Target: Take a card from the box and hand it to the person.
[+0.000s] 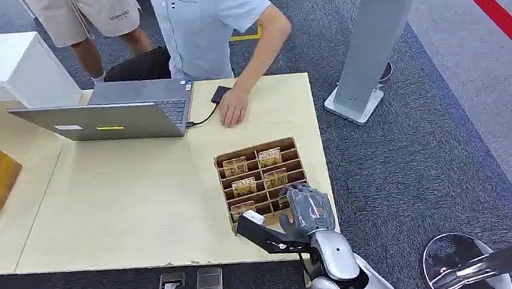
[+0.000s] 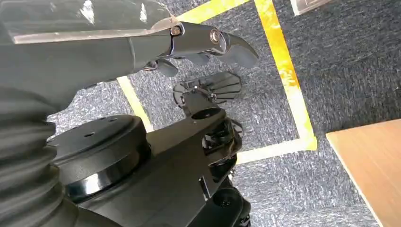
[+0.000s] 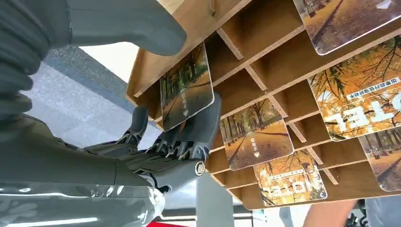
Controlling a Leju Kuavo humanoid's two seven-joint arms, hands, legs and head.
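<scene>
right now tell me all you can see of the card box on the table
The card box is a brown, wooden-looking tray split by thin dividers into rows of small slots. It sits on the pale table near the edge closest to the robot. Several slots hold cards printed with autumn trees; others are bare. The right hand reaches into its near corner, thumb and fingers around one card standing in a slot.

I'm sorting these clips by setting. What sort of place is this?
Probably a reception or check-in desk in a lobby or exhibition hall: a wooden box of slotted picture cards on a light table, an open laptop with a person behind it, grey carpet, and a red barrier belt.
</scene>
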